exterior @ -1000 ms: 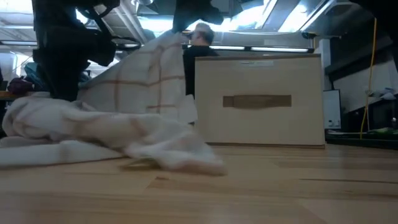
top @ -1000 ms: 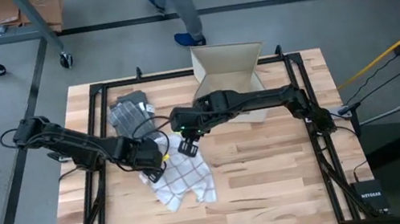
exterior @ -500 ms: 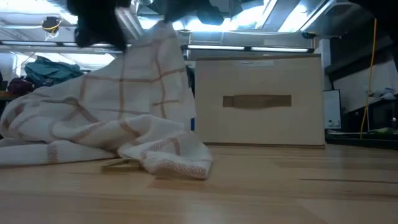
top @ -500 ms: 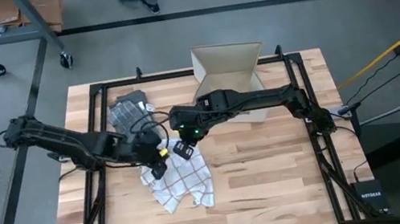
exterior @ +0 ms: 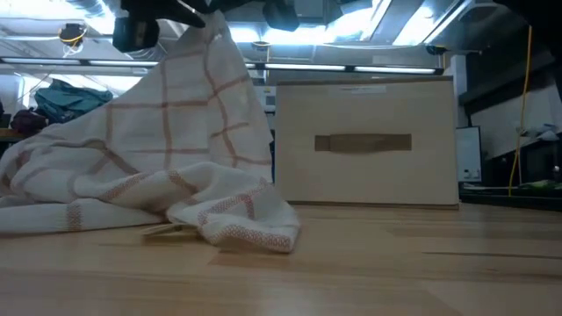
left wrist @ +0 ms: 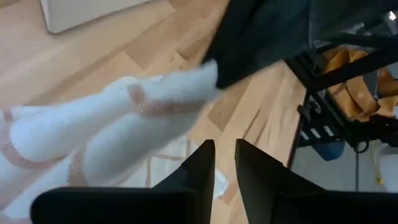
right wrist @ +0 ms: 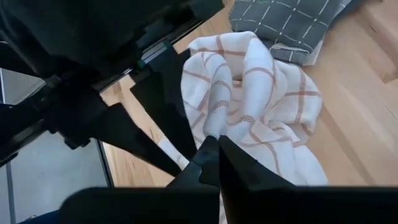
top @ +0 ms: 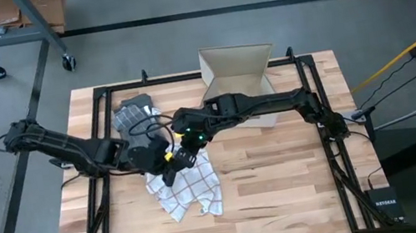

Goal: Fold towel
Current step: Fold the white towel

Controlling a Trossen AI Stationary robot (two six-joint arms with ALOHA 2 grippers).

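Note:
A white towel with red checks (top: 190, 189) lies bunched on the wooden table, and one part of it is pulled up into a peak (exterior: 206, 22). My right gripper (right wrist: 214, 146) is shut on that peak, above the towel's far end (top: 189, 142). My left gripper (left wrist: 224, 155) hovers just to the left of the peak (top: 172, 166), slanting downward. Its fingers stand a narrow gap apart with nothing between them. The rest of the towel (exterior: 132, 189) rests on the table. My right gripper pinches a bunched fold at the towel's top (right wrist: 214, 127) between its two fingers, slanting down from above. How many layers it has I cannot tell. The cloth hangs below it like a tent, and its lower folds (exterior: 233, 224) lie on the table.
A folded grey checked cloth (top: 133, 116) lies at the far left of the table. An open cardboard box (top: 239, 73) stands at the far edge, right of the towel. Bare wood stretches to the right and near side.
My left gripper has risen from the towel's left part and tipped from pointing steeply down to a shallower slant, coming closer to my right gripper. The towel's raised part has been drawn up into a taller tent, while its lower folds stay on the table.

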